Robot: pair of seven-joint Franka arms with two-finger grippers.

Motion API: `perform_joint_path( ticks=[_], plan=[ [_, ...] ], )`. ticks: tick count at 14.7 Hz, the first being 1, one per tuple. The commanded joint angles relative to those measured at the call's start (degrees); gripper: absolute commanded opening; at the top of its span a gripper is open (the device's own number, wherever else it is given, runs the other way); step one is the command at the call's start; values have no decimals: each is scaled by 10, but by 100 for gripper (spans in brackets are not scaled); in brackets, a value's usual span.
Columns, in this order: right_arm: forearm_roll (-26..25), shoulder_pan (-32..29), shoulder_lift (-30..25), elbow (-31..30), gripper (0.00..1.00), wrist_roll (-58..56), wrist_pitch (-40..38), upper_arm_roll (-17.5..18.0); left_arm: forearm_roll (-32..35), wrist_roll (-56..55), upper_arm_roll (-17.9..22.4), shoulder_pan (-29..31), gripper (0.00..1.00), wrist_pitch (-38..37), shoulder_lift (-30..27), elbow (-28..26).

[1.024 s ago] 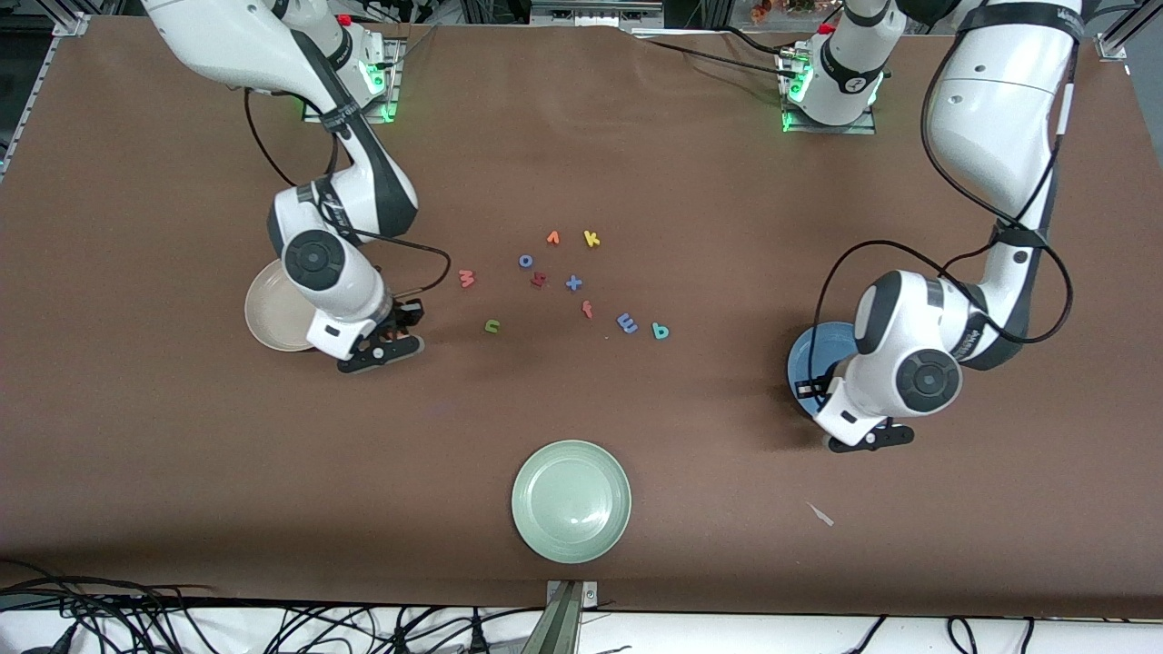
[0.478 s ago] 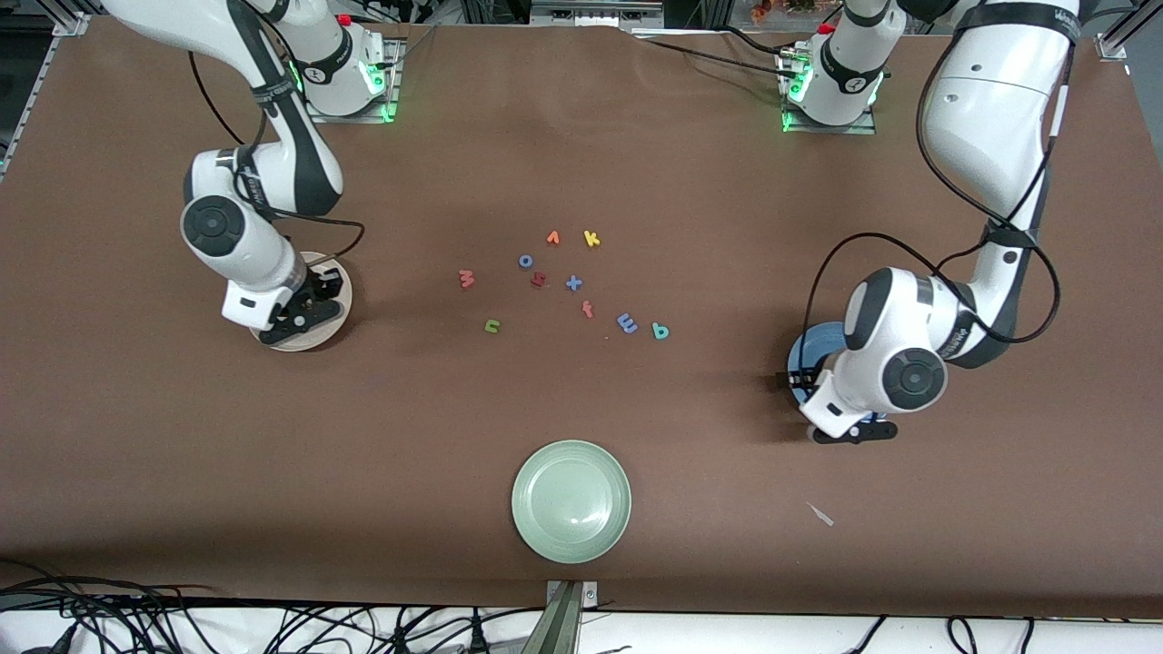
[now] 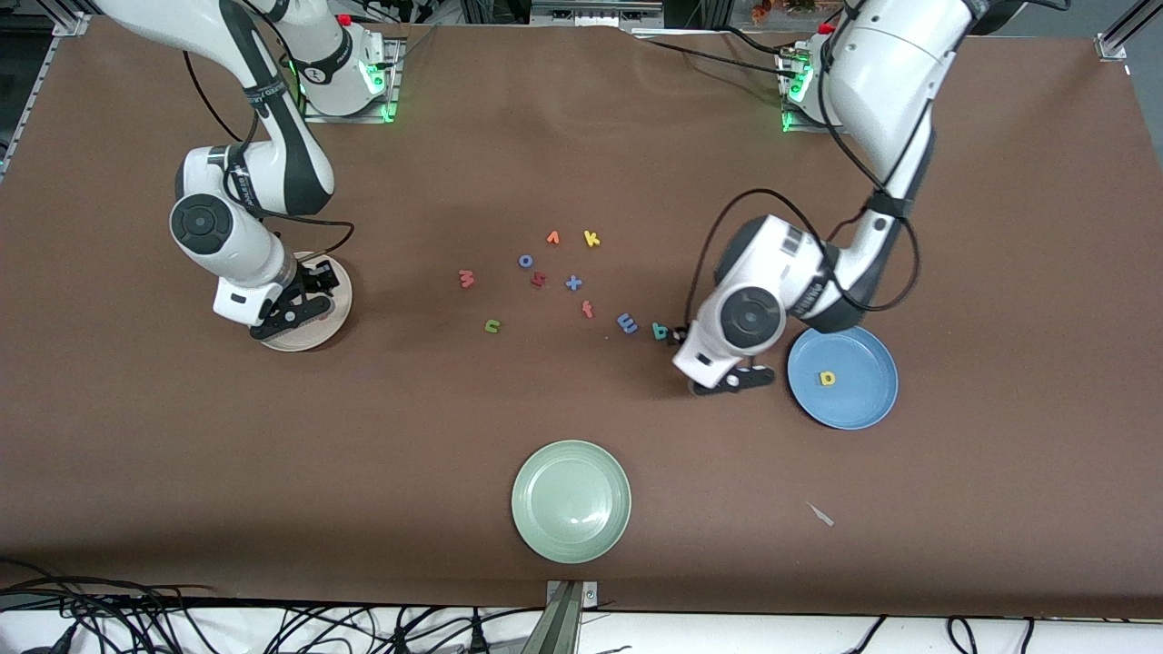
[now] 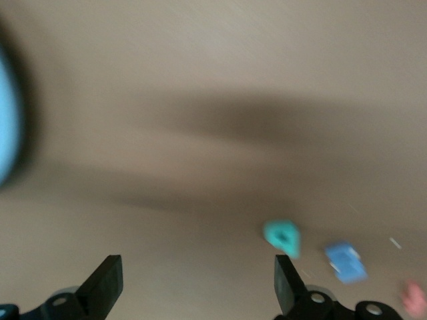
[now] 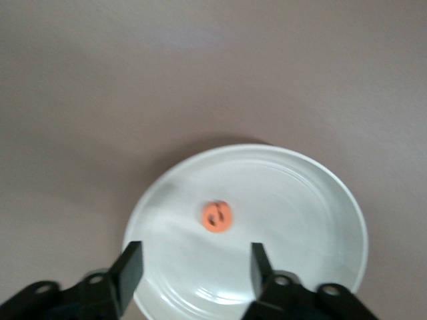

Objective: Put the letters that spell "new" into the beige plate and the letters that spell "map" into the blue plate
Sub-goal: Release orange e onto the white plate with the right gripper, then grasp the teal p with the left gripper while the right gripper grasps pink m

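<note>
Okay, front view first. Seeing the left gripper down low in the middle of the frame, just beside the teal "a", with the blue "m" one step on toward the right arm's end. Can also spot the yellow "p" lying in the blue plate, so probably counts as one of "map" done. Found the right gripper over the beige plate. Noting the green "n" and pinkish "w" loose on the worktop, near mid-frame, closer to the right arm.

Moving to the left wrist view. Showing jaws spread wide and holding nothing. Shows the "a" just ahead of one finger rather than centred in the gap, with the "m" past it. Can't make out any long axis on that blurry "a". Guessing a small sideways shift before closing.

Lastly the right wrist view. Got jaws parted and empty there too, with the orange "e" lying free in the plate, in line with the gap between them.
</note>
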Motion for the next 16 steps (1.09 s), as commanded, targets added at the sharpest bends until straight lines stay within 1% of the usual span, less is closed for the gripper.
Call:
perform_joint_path(
  ticks=[1,2,3,4,5,7,9,11,12,13,14,16],
  plan=[
    [23,5,-9,-2,100,60,3,40,-13,4,-17,-2,98,33,4,-11],
    [32,7,-6,0,100,88,5,61,-9,6,-17,-14,92,46,15,-12],
    [42,7,-2,2,100,112,6,80,-8,8,-17,-21,83,60,24,-12],
    [48,7,2,2,100,124,11,92,-8,10,-17,-33,78,73,29,-14],
    [55,7,8,2,100,133,20,102,-7,13,-17,-33,77,78,33,-17],
    [59,7,16,1,100,182,39,137,-7,32,-17,-32,75,87,34,-26],
    [59,8,18,1,100,216,40,159,0,35,-15,-30,70,106,35,-40],
    [59,9,25,1,100,246,47,171,17,35,-15,-30,70,121,38,-44],
    [59,21,30,1,100,269,55,175,18,35,-15,-30,67,121,40,-43],
    [59,35,40,1,100,283,70,175,23,35,-13,-29,66,125,41,-43],
    [59,43,47,1,100,296,83,175,35,35,-13,-26,63,131,45,-43],
    [56,67,58,1,100,315,91,175,38,35,-13,-25,61,136,48,-44]
  ],
)
